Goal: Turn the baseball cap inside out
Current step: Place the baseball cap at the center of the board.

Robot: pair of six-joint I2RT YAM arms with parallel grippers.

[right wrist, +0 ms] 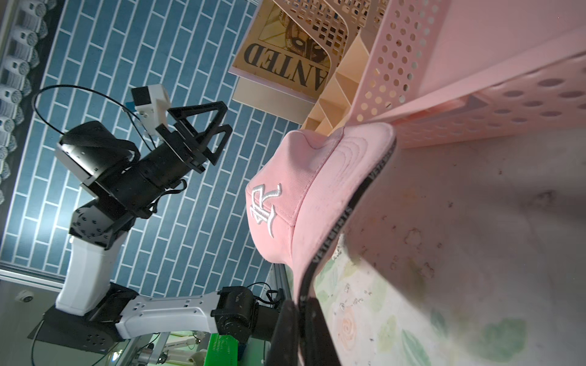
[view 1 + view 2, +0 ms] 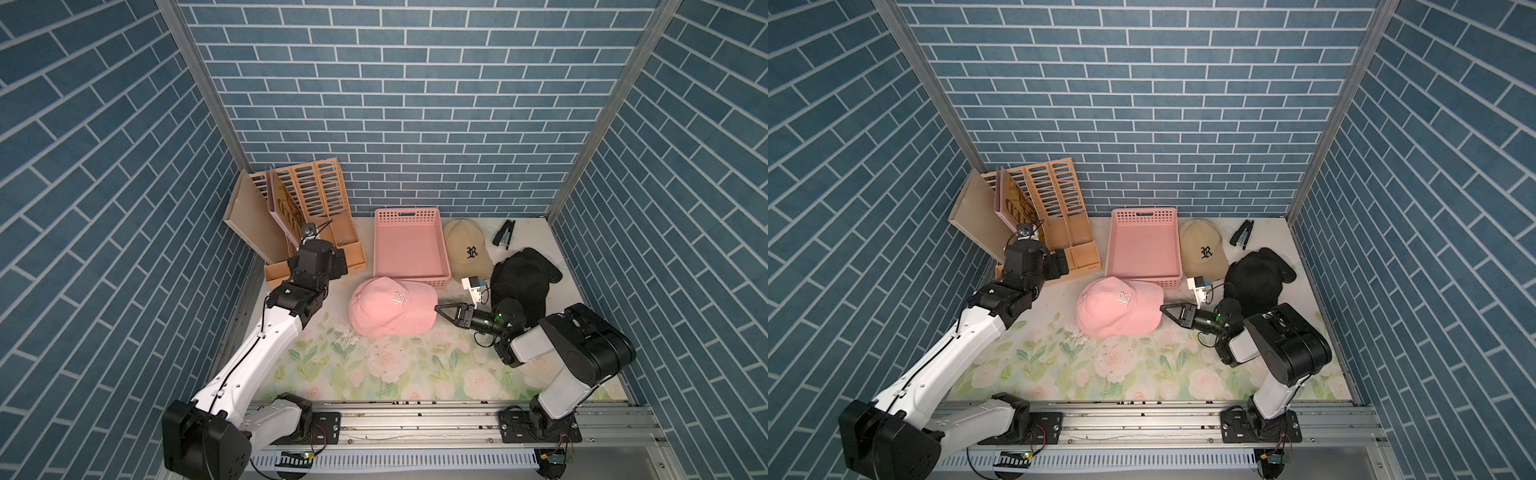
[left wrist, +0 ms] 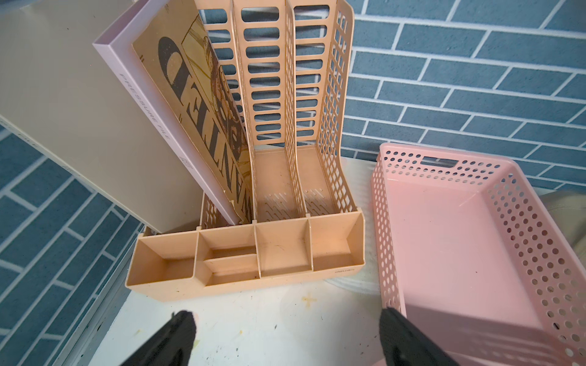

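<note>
**A:** Where is the pink cap (image 2: 390, 308) now?

**B:** It is held crown up in the air over the middle of the surface (image 2: 374, 365), just beside the pink basket (image 2: 411, 216). Its brim (image 1: 345, 190) points toward the right arm. The right hand (image 2: 438, 308) is clamped on the brim's edge. In the right wrist view the black-taped edge runs in between the fingers (image 1: 285, 332).

**A:** And the left hand (image 3: 284, 312)?

**B:** Its fingers are wide apart and hold nothing. It hangs near the file rack (image 2: 320, 208), well apart from the cap.

**A:** So how should this step be done well?

**B:** I think the grip on the stiff brim is only an anchor. First lift the brim a little more and draw the cap away from the basket, so that the opening is free. Then bring the left hand to the soft crown (image 2: 370, 309) and push its middle through. Press slowly, because the cloth may slide instead of folding. The beige cap (image 2: 465, 249) and black cap (image 2: 519, 282) should not be touched.
</note>
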